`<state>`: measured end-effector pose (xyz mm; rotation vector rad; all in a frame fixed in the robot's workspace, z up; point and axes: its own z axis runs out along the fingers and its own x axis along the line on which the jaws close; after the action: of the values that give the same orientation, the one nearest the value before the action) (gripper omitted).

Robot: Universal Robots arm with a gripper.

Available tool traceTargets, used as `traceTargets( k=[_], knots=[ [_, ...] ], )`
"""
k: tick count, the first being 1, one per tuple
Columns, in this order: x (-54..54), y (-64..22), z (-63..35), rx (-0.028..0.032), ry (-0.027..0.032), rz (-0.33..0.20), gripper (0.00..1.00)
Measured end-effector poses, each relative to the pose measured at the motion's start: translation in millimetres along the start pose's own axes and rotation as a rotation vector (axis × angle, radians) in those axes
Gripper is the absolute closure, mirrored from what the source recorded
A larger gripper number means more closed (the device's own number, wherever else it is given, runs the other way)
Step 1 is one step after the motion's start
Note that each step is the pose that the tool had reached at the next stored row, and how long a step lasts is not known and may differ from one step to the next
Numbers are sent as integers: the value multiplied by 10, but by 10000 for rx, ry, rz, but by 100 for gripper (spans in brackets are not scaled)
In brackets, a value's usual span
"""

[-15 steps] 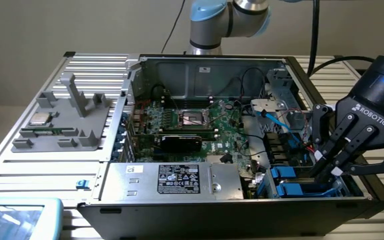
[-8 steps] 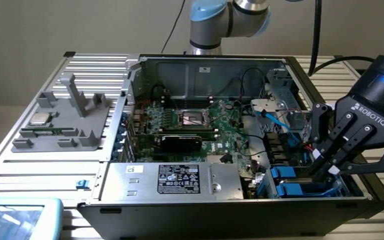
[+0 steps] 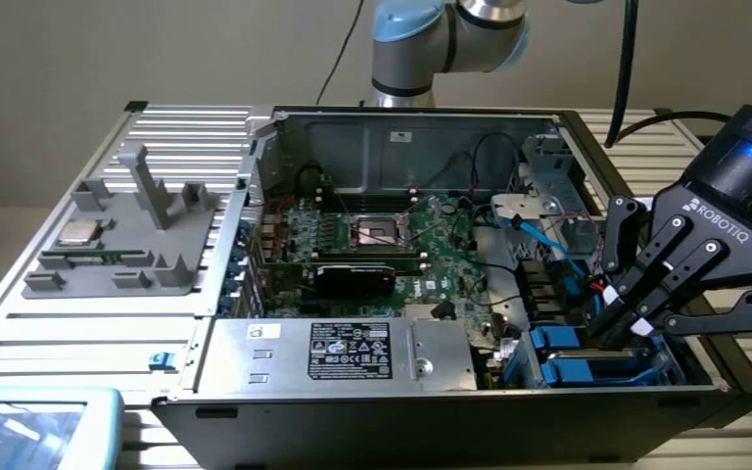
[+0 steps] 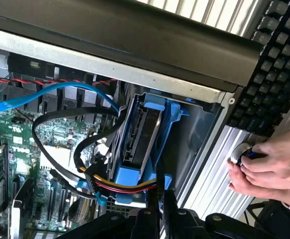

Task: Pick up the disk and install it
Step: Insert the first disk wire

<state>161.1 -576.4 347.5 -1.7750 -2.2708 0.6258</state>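
Open computer case (image 3: 390, 147): blue-framed grey disk (image 4: 141, 132)

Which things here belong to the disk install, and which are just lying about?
Job: disk, in its bay; pincer, shut on its blue frame; computer case.
Lying about: chip on grey holder; keyboard; a person's hands; labelled metal box.

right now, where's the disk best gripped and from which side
By the exposed end of its blue frame, pinched across the thin width, coming straight in from the open side of the case. The disk stands on edge between the bay walls, so its broad faces are blocked. The gripper is shut on that end.
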Motion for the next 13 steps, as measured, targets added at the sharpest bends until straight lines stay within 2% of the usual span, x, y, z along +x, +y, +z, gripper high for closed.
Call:
traceTargets(
  k=[1, 2, 6, 7, 9, 11, 13],
  knots=[
    [2, 3, -1, 71, 16, -11, 84],
    [1, 6, -2, 98, 24, -14, 84],
    [-1, 11, -4, 110, 28, -17, 84],
    [-2, 17, -6, 184, 44, -34, 84],
    [-3, 22, -9, 270, 70, -44, 84],
    [-2, 22, -8, 331, 108, -10, 84],
    [-2, 23, -7, 352, 192, 149, 84]
  ],
)
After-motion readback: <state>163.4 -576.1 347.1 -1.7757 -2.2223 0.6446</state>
